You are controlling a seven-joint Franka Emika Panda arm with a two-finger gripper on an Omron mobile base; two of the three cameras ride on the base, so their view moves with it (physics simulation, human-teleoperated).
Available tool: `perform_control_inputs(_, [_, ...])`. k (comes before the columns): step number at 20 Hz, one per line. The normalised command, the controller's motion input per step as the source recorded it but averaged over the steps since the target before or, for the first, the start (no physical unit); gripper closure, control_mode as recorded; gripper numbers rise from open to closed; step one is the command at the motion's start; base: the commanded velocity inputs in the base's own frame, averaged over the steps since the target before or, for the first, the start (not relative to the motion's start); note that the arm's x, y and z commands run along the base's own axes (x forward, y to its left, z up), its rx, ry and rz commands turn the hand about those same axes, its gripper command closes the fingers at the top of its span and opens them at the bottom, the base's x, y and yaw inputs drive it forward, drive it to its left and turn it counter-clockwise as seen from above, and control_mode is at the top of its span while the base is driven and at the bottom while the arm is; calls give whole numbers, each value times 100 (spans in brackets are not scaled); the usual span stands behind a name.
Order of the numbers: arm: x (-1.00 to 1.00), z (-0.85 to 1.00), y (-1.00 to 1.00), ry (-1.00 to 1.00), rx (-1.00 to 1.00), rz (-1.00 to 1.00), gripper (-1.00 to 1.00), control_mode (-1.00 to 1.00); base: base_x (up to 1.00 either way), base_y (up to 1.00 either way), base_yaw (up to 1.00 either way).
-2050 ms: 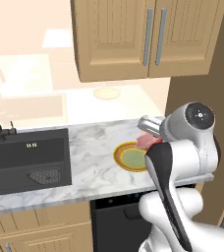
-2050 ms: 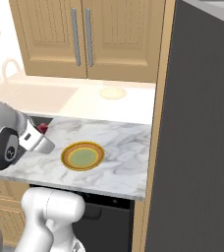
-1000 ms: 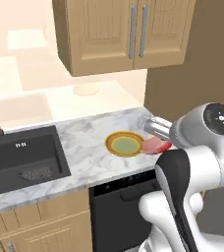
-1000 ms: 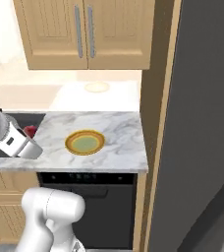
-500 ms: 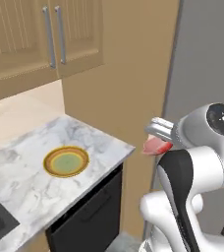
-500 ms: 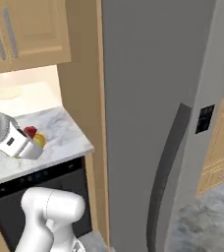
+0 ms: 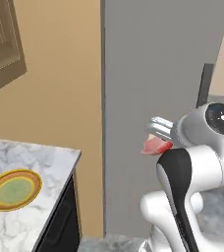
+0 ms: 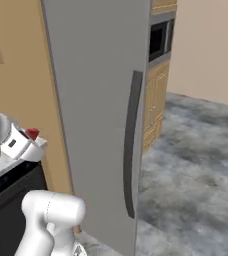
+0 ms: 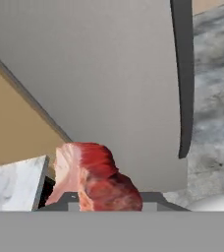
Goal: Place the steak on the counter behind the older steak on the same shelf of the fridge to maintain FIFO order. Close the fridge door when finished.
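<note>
Tool (image 7: 155, 138) apparently around steak (image 9: 97, 179)

The left base view looks forward from behind the arm at the closed fridge door (image 7: 158, 74), with the bench (image 7: 30, 162) corner low on its left. The right base view faces the same door (image 8: 96, 100) from the other side. The hand view sits close, looking along the gripper (image 9: 104, 199) at that door (image 9: 99, 74)
</note>
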Motion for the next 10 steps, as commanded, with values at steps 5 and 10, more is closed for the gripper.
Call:
perform_control_inputs(5, [0, 0, 0, 0, 0, 0, 100, 100, -100, 4, -59])
perform_control_inputs(10, [0, 0, 0, 0, 0, 0, 100, 100, -76, -33, -57])
